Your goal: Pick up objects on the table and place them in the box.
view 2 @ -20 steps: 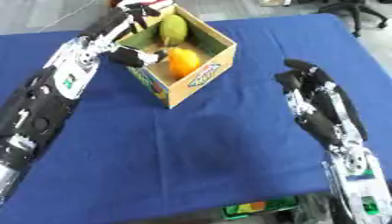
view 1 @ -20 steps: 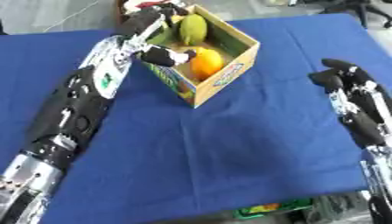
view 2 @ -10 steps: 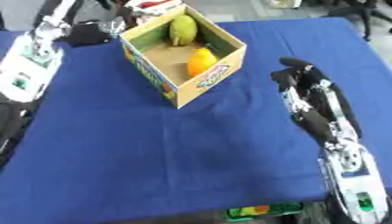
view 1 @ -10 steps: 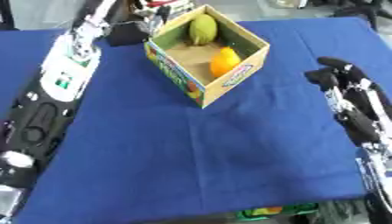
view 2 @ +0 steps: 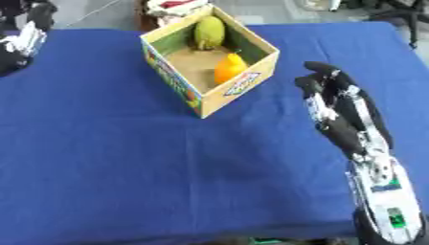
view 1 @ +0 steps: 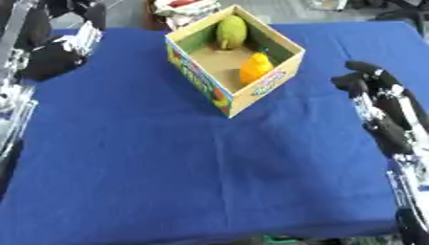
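Box point(view 1: 232, 72), far centre of blue table point(view 1: 167, 167): green fruit point(view 1: 231, 31), orange fruit point(view 1: 254, 68) inside. Right hand point(view 2: 328, 91) open, right edge. Left hand point(view 1: 71, 45) upper left, fingers unreadable.

Left hand point(view 1: 63, 45) motion-blurred at upper-left edge, partly cropped; finger pose unreadable. In right eye view only sliver of it shows at corner. Box point(view 1: 237, 99) up and left of right hand point(view 2: 331, 93): near wall hides no part of orange fruit point(view 1: 255, 68); green fruit point(view 1: 231, 30) also in full view. White-red thing point(view 1: 186, 6) beyond box cut by top edge, unidentifiable. Right forearm runs off bottom edge.
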Robot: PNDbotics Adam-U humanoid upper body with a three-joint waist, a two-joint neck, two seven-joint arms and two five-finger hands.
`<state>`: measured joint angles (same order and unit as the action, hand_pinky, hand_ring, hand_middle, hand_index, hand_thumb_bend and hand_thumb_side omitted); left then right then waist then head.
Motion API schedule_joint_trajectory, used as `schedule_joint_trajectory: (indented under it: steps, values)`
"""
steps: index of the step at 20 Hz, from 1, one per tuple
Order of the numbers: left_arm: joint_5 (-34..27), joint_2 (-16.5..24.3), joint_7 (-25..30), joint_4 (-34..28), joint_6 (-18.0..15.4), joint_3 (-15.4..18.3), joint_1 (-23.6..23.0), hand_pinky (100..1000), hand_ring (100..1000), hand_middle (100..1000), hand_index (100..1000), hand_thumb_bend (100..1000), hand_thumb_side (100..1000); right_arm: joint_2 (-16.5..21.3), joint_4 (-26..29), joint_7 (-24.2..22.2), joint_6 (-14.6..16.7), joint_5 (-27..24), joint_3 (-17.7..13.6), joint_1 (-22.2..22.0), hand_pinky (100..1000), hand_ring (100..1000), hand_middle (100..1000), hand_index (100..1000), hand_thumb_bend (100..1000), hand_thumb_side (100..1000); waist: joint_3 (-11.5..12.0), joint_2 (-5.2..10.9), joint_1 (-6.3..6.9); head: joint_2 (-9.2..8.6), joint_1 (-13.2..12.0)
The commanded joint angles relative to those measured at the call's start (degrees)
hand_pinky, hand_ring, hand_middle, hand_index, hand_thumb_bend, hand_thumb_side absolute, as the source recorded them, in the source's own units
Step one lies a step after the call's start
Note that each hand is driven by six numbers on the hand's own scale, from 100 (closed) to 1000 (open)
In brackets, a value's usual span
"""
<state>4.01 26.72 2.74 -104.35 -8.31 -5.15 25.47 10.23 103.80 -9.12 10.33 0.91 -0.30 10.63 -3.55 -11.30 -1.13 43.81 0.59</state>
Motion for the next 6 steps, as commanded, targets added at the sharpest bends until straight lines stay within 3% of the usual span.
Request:
schedule_joint_trajectory:
  steps: [1,2,3,4,6]
  values:
    - [0.3,0.4,-0.4,-2.5,-0.1,1.6,-0.9,527,604,641,782,192,407,0.4,0.8,-0.1,-0.1,-0.2,0.1,0.8,830,762,592,818,100,497,0.1,0.67,0.06,0.28,-0.1]
    - [0.4,-0.5,-0.6,-2.4,-0.1,2.2,-3.2,523,601,640,782,188,414,0.5,0.8,-0.2,-0.1,-0.3,0.2,0.8,830,762,592,818,100,497,0.4,0.53,0.04,0.29,-0.2]
    - [0.4,-1.3,-0.9,-2.3,-0.1,2.6,-5.0,520,600,640,782,188,414,0.5,0.8,-0.3,-0.1,-0.3,0.4,0.9,830,762,591,818,100,434,0.5,0.46,0.04,0.3,-0.3]
    - [0.5,-2.1,-1.1,-2.1,0.0,3.1,-6.5,518,599,641,781,184,424,0.5,0.8,-0.4,-0.1,-0.4,0.5,0.9,830,761,592,817,100,498,0.6,0.37,0.06,0.3,-0.3]
    - [0.9,-3.5,-1.5,-2.0,-0.3,3.7,-8.4,517,600,647,783,183,427,0.5,0.8,-0.7,-0.1,-0.6,0.8,0.9,829,761,592,817,100,497,0.7,0.26,0.05,0.31,-0.5]
